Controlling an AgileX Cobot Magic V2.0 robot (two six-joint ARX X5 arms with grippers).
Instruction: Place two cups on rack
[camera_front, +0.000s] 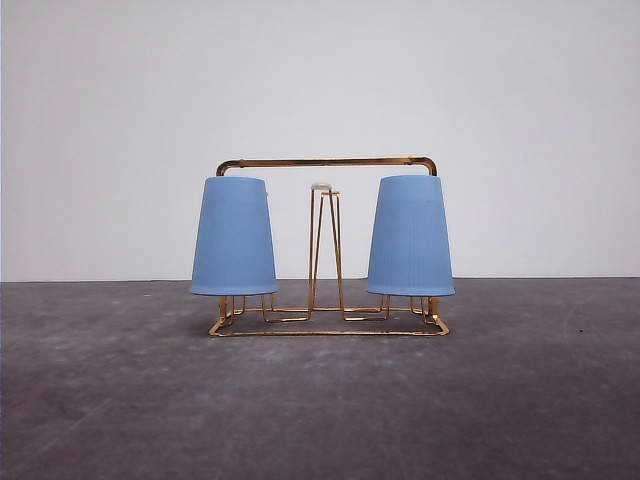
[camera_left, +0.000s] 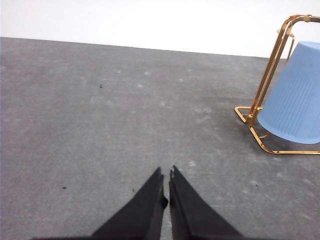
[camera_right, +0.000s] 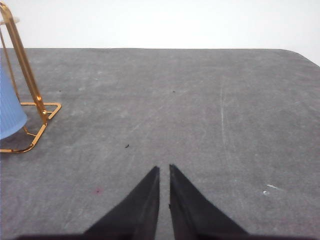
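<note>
Two cups already sit mouth-down on the rack (camera_front: 327, 161), so we judge the placing done and no pick left to make. From the front we see the left cup (camera_front: 233, 236) over the left-end pegs and the right cup (camera_front: 410, 236) over the right-end pegs, each with its long axis upright and its wide rim hanging just above the wire base. Between them the middle pegs (camera_front: 323, 250) stand bare, white tips showing.

Our left gripper (camera_left: 167, 176) has its jaws all but closed, only a thin slit between them, and nothing held. The rack's left end lies ahead of it and off toward the middle of the surface (camera_left: 100, 125), well apart from the jaws. Our right gripper (camera_right: 164, 171) is in the same state, jaws nearly together and empty, with the rack's right end ahead and toward the middle, also well apart. Neither arm is clearly nearer. Any coming move, we think, is only to stay clear of the rack.
</note>
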